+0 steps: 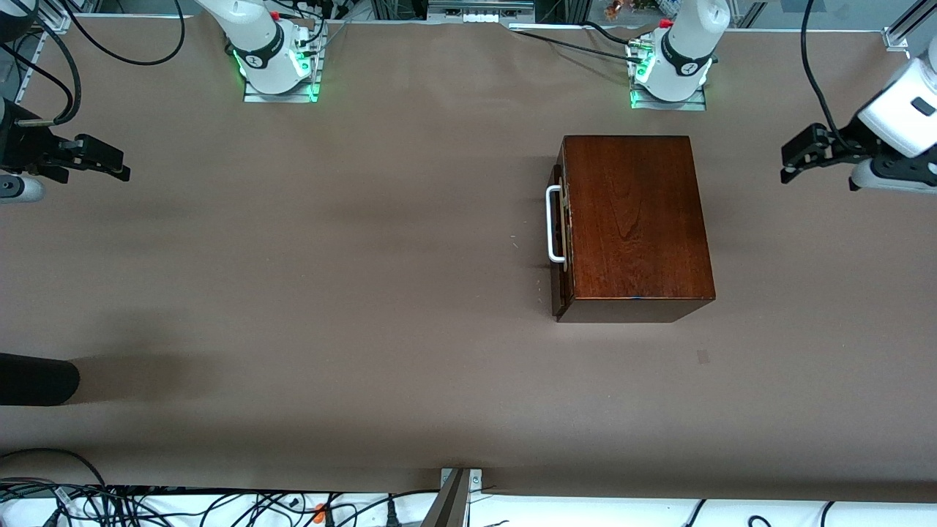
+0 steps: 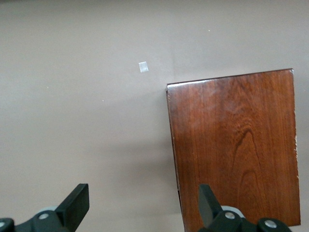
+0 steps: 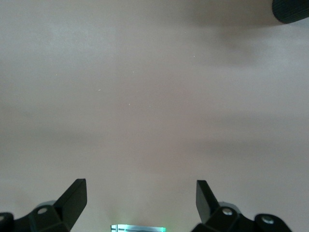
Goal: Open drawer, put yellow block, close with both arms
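The dark mahogany box (image 1: 633, 219) stands toward the left arm's end of the table. Its drawer is pushed in, with only the dark front (image 1: 564, 282) and the white bar handle (image 1: 554, 223) showing, facing the right arm's end. The yellow block is out of view. My left gripper (image 1: 788, 164) hangs open and empty beside the box, at the left arm's end of the table. In the left wrist view the left gripper (image 2: 143, 193) is over bare table next to the box top (image 2: 236, 145). My right gripper (image 1: 121, 165) is open and empty at the right arm's end, over bare table (image 3: 140, 186).
A black rounded object (image 1: 36, 380) juts in at the right arm's end, nearer the front camera, and its tip (image 3: 292, 10) shows in the right wrist view. A small tape patch (image 1: 703, 356) lies nearer the camera than the box. Cables (image 1: 219, 505) run along the near edge.
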